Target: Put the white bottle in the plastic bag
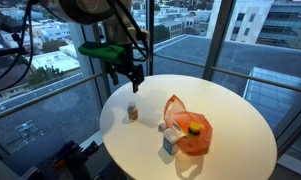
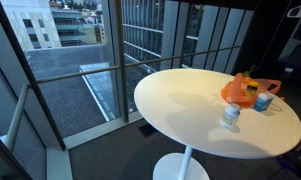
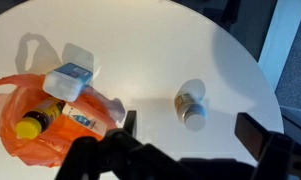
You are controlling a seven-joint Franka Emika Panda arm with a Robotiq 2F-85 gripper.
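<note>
The white bottle (image 3: pixel 192 108) stands upright on the round white table (image 3: pixel 170 50); it also shows in both exterior views (image 1: pixel 132 111) (image 2: pixel 230 116). The orange plastic bag (image 3: pixel 50 125) lies to its side, holding a yellow-capped bottle (image 3: pixel 32 124) and a white-and-blue box (image 3: pixel 70 82); the bag shows in both exterior views too (image 1: pixel 193 132) (image 2: pixel 248 90). My gripper (image 3: pixel 188 130) is open and empty, hovering above the table with the white bottle between its fingers in the wrist view. In an exterior view the gripper (image 1: pixel 128 75) hangs well above the bottle.
The table (image 1: pixel 230 110) stands by floor-to-ceiling windows with a railing (image 2: pixel 110 70) outside. The table's edge curves close to the bottle (image 1: pixel 110 125). A white pedestal base area is under the table (image 2: pixel 180 165).
</note>
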